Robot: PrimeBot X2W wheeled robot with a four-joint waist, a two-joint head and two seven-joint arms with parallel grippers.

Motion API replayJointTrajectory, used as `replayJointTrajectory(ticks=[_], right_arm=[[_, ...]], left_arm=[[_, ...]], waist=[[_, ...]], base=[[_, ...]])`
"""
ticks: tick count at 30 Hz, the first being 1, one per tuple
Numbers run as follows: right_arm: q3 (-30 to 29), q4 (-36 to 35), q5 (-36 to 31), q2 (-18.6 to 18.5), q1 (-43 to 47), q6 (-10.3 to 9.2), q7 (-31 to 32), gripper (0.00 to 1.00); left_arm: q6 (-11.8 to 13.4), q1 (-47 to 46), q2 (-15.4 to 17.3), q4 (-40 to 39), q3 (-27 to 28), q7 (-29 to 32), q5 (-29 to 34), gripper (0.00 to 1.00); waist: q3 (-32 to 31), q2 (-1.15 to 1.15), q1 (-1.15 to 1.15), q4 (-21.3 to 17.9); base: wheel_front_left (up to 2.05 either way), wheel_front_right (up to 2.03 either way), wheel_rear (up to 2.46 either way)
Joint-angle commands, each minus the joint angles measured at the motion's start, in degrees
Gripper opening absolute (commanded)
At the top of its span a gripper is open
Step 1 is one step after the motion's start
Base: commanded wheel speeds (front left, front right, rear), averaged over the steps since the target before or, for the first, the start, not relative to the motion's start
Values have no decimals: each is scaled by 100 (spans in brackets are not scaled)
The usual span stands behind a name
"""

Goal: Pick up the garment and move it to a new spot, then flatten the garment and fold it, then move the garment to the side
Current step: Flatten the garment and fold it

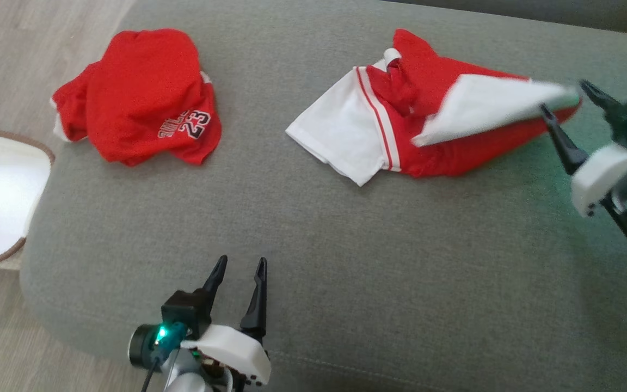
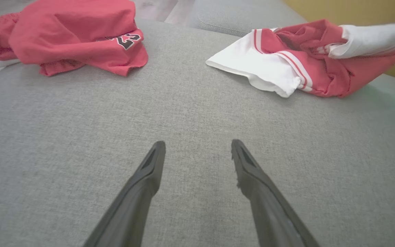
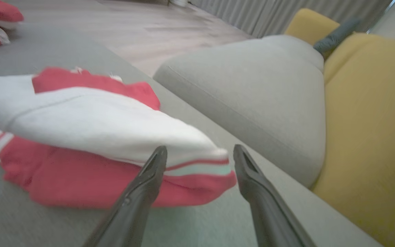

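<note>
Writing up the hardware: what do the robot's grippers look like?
Both: two long tapered dark fingers on a white housing. The left gripper has a black camera block, green light, teal plug and dark cable; the right gripper a teal part.

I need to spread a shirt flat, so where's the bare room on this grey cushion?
Widest free patch: the near half of the grey cushion, between the left claw and the right claw. A narrower gap lies between the red jersey and the red-and-white garment. Crowded at the far right, around that garment.
</note>
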Motion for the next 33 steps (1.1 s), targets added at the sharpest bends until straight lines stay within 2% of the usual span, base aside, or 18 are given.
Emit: replayJointTrajectory(ticks=[1, 8, 18, 25, 33], right_arm=[[-79, -94, 14, -140, -52, 37, -36, 100], [-772, -185, -169, 100, 136, 37, -37, 100], [-834, -162, 76, 1172, 2, 37, 127, 100], [-1185, 396, 280, 1732, -51, 37, 237, 100], [-1890, 1060, -145, 2089, 133, 37, 47, 100]], left_arm=[[-2, -177, 12, -125, 179, -71, 73, 100], [-31, -159, 11, -60, 238, -71, 111, 100], [-43, -185, 11, -66, 133, -71, 33, 100], [12, -192, 11, -26, 50, -71, -84, 100], [45, -89, 11, -11, 66, -71, -112, 100]], waist=[[-6, 0, 0, -50], [-22, 0, 0, -144], [106, 0, 0, 7], [122, 0, 0, 194], [105, 0, 0, 122]], base=[[0, 0, 0], [0, 0, 0], [0, 0, 0], [0, 0, 0], [0, 0, 0]])
